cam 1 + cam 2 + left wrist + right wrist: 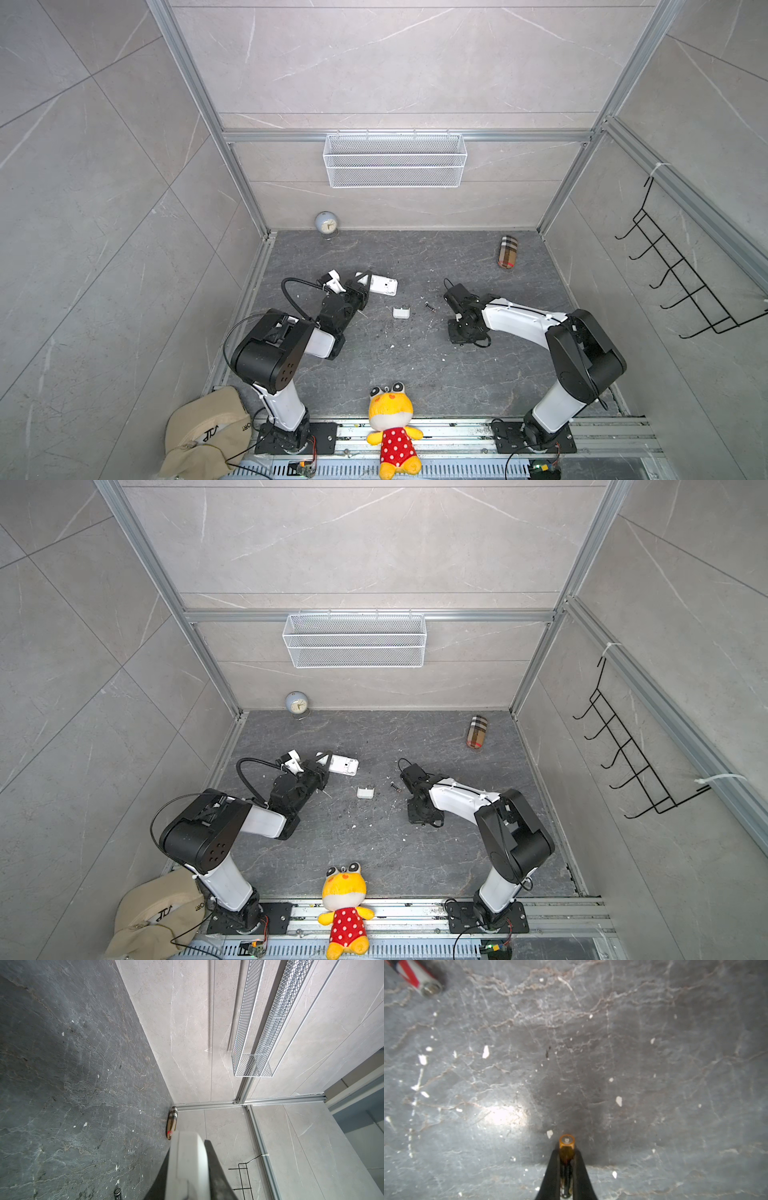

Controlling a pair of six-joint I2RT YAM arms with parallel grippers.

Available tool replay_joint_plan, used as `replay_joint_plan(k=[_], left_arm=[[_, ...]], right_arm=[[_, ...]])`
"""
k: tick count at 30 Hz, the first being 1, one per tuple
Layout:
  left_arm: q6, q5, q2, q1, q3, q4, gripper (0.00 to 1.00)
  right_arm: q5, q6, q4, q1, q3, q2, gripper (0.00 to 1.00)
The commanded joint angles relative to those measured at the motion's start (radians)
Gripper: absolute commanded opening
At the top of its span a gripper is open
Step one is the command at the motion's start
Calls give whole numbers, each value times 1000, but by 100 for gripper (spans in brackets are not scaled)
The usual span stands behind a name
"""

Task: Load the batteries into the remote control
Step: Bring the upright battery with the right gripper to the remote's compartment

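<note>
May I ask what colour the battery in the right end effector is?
The battery is dark with an orange-gold end; the right wrist view shows it best.

Left of centre over the tabletop (415, 374), the remote control (384, 286) sits in the jaws of the left gripper (365, 280); the cover (401, 312) lies before it, a loose battery (430, 307) right of the cover, and right again the right gripper (566, 1153), jaws around a second battery (566, 1146)

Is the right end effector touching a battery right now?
Touching. The right wrist view shows the battery clamped between both fingers of the right end effector, with no gap on either side.
</note>
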Motion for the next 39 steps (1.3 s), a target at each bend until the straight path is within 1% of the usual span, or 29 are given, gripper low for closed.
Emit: replay_joint_plan(k=[1, 6, 11, 17, 23, 28, 32, 39], left_arm=[[-10, -23, 0, -4, 23, 52, 7], [-28, -28, 41, -12, 50, 53, 7], [-35, -35, 90, -15, 89, 53, 7], [-32, -22, 165, -21, 180, 53, 7], [-40, -9, 256, -42, 289, 53, 6], [-29, -12, 296, -63, 331, 53, 6], [-26, -8, 317, -70, 346, 53, 6], [-23, -1, 319, -73, 362, 53, 6]], right_arm=[[14, 27, -42, 6, 29, 9, 4], [1, 53, -23, 8, 142, 8, 4], [-19, 88, 0, 6, 278, 38, 4], [-74, 156, 38, 15, 440, 104, 5], [-60, 187, 37, 44, 593, 165, 5], [-52, 194, 39, 53, 662, 194, 5], [-38, 201, 52, 61, 685, 200, 5], [-15, 188, 49, 71, 744, 256, 6]])
